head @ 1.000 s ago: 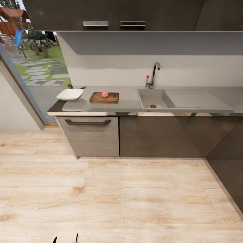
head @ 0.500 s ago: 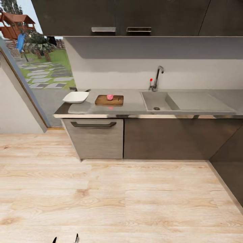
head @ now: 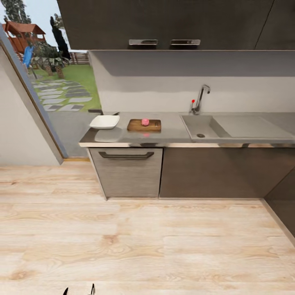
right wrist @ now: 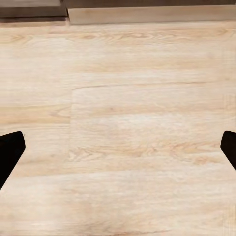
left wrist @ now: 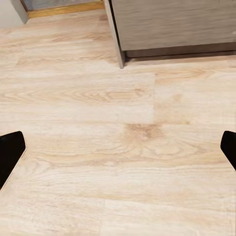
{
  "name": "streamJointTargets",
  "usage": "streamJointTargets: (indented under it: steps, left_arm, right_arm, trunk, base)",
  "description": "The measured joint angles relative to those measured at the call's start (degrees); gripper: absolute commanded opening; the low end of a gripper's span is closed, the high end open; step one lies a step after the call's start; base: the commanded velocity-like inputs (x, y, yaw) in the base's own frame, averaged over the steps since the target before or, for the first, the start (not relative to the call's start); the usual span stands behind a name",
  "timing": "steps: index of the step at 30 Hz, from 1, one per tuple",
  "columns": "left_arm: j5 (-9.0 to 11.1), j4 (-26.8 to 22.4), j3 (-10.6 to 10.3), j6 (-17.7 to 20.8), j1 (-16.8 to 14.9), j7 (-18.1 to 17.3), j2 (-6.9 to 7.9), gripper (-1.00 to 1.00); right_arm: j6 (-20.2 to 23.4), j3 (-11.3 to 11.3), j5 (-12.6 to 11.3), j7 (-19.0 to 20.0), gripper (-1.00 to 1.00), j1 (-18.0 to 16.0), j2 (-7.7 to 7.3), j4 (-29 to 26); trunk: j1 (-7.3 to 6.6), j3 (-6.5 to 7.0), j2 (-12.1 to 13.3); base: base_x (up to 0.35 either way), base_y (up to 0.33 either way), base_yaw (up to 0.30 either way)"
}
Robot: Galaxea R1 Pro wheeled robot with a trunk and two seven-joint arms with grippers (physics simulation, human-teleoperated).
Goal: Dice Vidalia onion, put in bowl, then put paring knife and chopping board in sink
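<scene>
Robot standing well back on the wood floor (head: 164,246), facing the surface (head: 172,131). Pink onion (head: 145,121) sitting on the chopping board (head: 135,126), bowl (head: 104,121) just beside, sink (head: 200,127) apart. Left pincer (left wrist: 118,147) and right pincer (right wrist: 118,147) both hanging spread wide, gripping nothing. Paring knife too small to tell. Best approaching squarely toward the board before reaching
</scene>
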Motion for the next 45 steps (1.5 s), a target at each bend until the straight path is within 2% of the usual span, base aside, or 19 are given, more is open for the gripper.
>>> streamJointTargets:
  steps: [37,45]
  left_arm:
    - [-0.01,0.00,-0.04,0.00,-0.03,0.00,0.04,1.00]
    - [-0.01,0.00,-0.04,0.00,-0.06,-0.02,0.04,1.00]
  right_arm:
    - [0.06,0.01,0.00,0.00,1.00,0.02,0.00,0.24]
    - [0.06,0.07,0.00,0.00,1.00,0.02,0.00,0.25]
  trunk:
    - [0.00,3.37,0.00]
    - [0.00,3.52,0.00]
  base:
    - [0.133,0.291,0.000]
    - [0.099,0.292,0.000]
